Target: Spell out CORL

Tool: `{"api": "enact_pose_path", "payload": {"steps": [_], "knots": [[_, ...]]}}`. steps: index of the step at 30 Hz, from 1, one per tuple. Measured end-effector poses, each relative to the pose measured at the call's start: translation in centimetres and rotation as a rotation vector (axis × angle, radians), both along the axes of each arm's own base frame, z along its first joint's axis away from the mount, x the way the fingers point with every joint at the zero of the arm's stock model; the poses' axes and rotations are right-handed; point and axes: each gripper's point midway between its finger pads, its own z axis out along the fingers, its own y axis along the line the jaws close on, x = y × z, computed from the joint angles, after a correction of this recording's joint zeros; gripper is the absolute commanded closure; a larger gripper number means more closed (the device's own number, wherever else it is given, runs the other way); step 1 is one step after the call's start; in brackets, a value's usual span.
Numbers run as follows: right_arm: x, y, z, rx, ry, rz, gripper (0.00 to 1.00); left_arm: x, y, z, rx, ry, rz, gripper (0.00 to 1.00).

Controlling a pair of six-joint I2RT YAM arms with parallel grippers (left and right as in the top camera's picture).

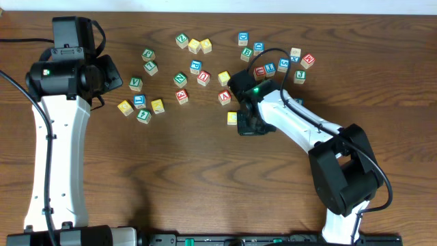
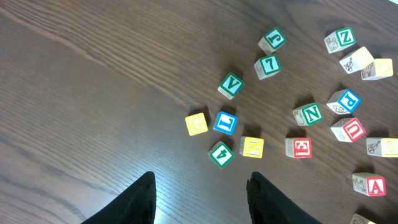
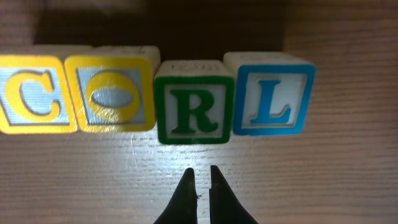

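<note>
4 lettered cubes stand in a row on the table, reading left to right in the right wrist view: the C cube and the O cube, both yellow-framed, then the green R cube and the blue L cube. Neighbours sit side by side, touching or nearly so, and the R cube lies slightly nearer the camera than the other 3.

The right pincer hangs just in front of the R cube, apart from it. Its 2 fingers are drawn together and hold nothing.

From overhead the right arm covers most of the row. Only 1 yellow cube, probably the C cube, shows at its left edge.

The left pincer hovers over bare wood with its fingers apart and nothing between them. Beyond it lie loose cubes, among them a green V cube and a red A cube.
</note>
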Motion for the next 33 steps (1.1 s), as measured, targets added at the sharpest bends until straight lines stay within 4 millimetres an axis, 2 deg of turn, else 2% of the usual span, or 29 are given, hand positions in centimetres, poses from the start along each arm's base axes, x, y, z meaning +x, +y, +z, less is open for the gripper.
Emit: {"api": "enact_pose_path", "payload": {"steps": [33], "knots": [[1.3,0.0,0.1,-0.004,-0.058,-0.009,0.96,0.0,0.0,0.0,0.000,0.000,0.000,0.53]]}}
